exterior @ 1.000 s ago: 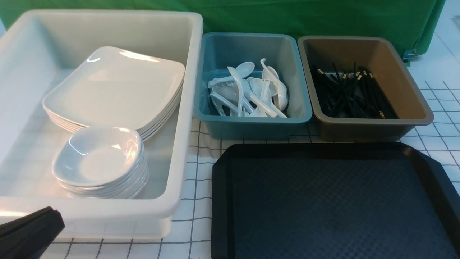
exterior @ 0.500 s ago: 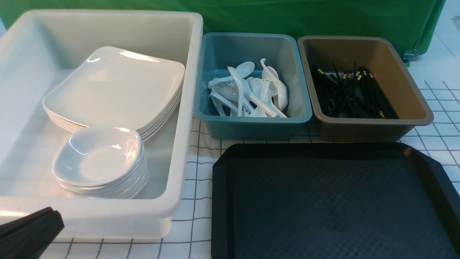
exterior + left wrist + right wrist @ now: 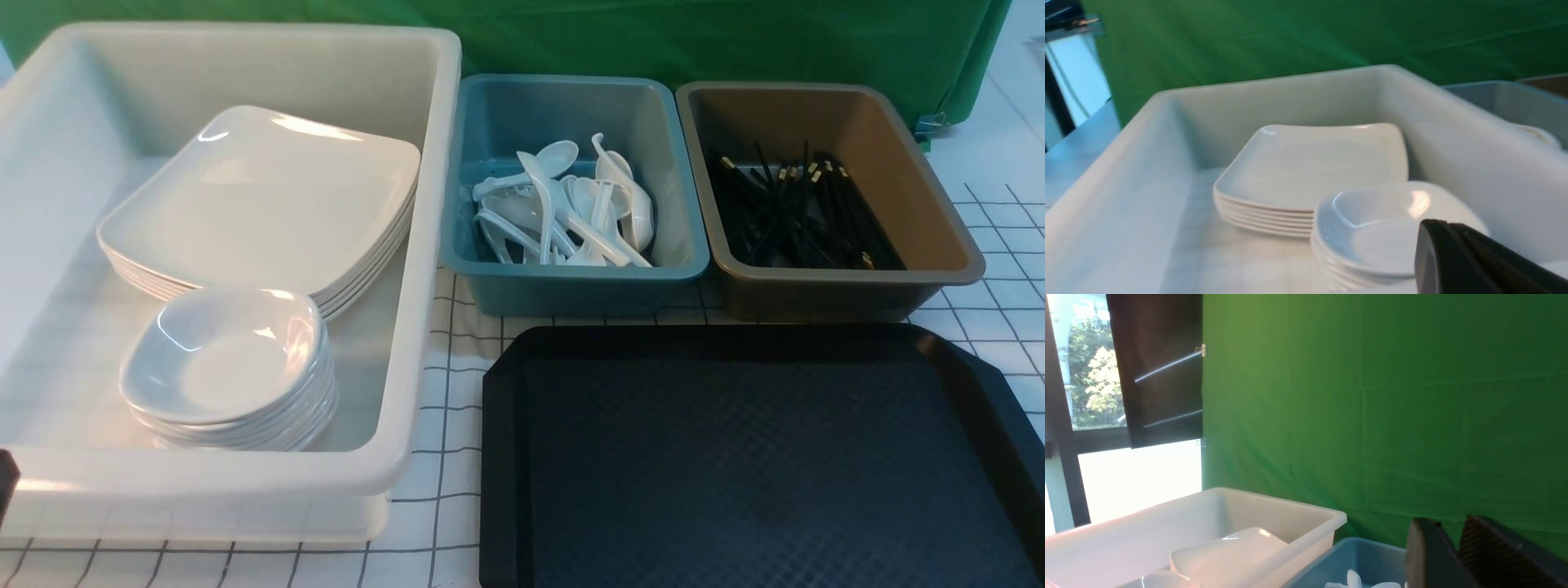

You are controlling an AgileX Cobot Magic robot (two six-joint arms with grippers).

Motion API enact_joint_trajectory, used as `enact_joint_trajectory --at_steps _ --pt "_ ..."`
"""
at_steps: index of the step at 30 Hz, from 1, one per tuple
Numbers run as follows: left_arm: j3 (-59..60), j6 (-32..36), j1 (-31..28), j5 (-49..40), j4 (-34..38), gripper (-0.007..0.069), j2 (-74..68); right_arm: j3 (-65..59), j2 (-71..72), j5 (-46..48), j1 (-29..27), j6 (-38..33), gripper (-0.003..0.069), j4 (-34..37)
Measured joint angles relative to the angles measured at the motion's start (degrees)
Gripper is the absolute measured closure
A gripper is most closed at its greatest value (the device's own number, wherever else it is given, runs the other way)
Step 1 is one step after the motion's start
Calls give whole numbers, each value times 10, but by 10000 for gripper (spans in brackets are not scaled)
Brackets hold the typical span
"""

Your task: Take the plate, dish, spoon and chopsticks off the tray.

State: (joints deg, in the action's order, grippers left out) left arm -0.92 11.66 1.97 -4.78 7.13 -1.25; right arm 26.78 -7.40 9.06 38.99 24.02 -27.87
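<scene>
The black tray (image 3: 504, 425) at the front right has nothing on it. White plates (image 3: 261, 196) and small white dishes (image 3: 220, 359) are stacked in the white tub (image 3: 426, 245). Several white spoons (image 3: 563, 204) lie in the teal tub (image 3: 571, 282). Black chopsticks (image 3: 800, 212) lie in the brown tub (image 3: 841, 296). My left gripper (image 3: 1437, 228) is shut and empty, just near of the dish stack (image 3: 1372, 232); only a sliver of it (image 3: 4, 483) shows in the front view. My right gripper (image 3: 1447, 527) is slightly open and empty, raised near the teal tub (image 3: 1355, 555); the front view does not show it.
The three tubs stand in a row behind and left of the tray on a white checked cloth (image 3: 445, 506). A green backdrop (image 3: 653, 41) hangs behind them. In the left wrist view the plate stack (image 3: 1310, 167) sits behind the dishes.
My left gripper has drawn back toward the lower left, almost out of the front view. Nothing else has moved.
</scene>
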Motion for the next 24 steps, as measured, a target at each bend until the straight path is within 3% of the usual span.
enact_joint_trajectory --at_steps 12,24 --pt "12 -13 -24 -72 -23 625 13 0 0 0 0 0 480 0" --pt "13 -44 -24 -75 -25 624 13 0 0 0 0 0 462 0"
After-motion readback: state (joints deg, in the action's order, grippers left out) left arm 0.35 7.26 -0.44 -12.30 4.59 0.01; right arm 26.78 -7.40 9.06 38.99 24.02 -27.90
